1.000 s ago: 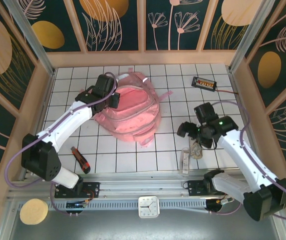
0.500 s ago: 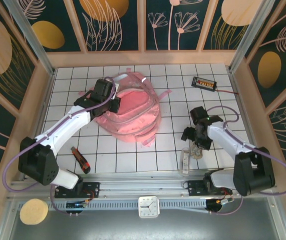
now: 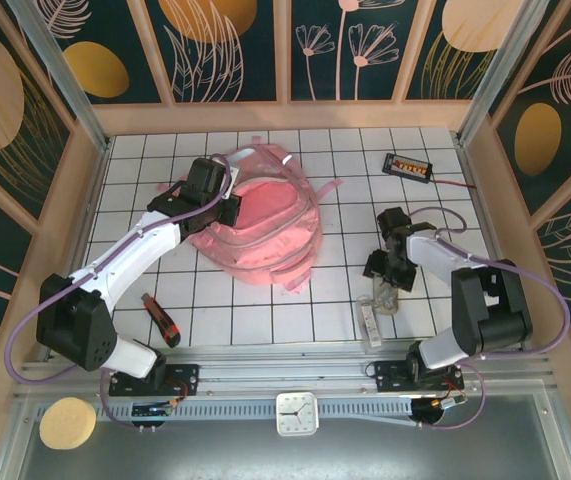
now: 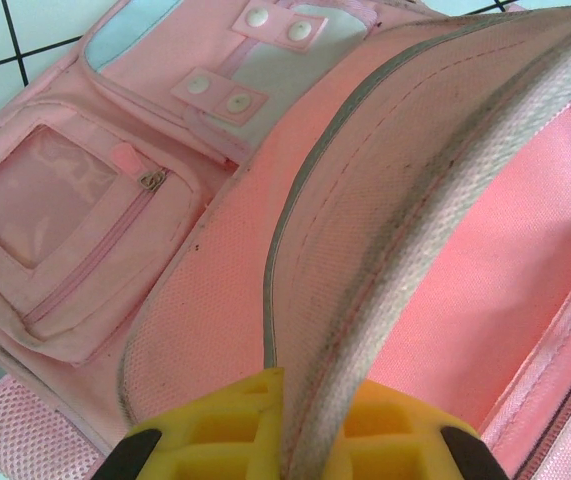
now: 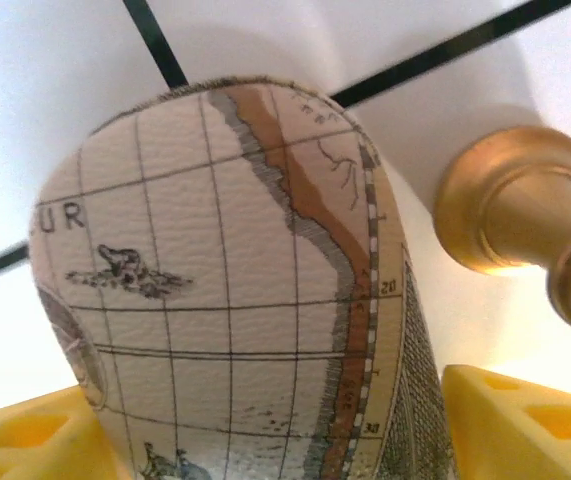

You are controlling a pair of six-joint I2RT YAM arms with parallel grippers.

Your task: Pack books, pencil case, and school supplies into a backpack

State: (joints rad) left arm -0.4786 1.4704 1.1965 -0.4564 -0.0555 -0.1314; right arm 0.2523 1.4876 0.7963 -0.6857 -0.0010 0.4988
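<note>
L end effector [image 3: 210, 193] is clenching the pink backpack [image 3: 265, 232] rim at the counter's [image 3: 265, 320] 10 o'clock. R end effector [image 3: 385, 268] is straddling a globe-print object [image 5: 215, 280] at 4 o'clock; can't tell if gripping. Whitish bar [image 3: 369, 322] is lying at its 6 o'clock.

Bright, even light; wrist close-ups slightly soft.

red-and-black utility knife [image 3: 161, 320], black box with orange marks [image 3: 407, 165], seemingly a small white clock [image 3: 296, 413]

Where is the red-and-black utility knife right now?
In the top view, the utility knife lies on the table at near left, beside the left arm, nearer than the backpack.
</note>
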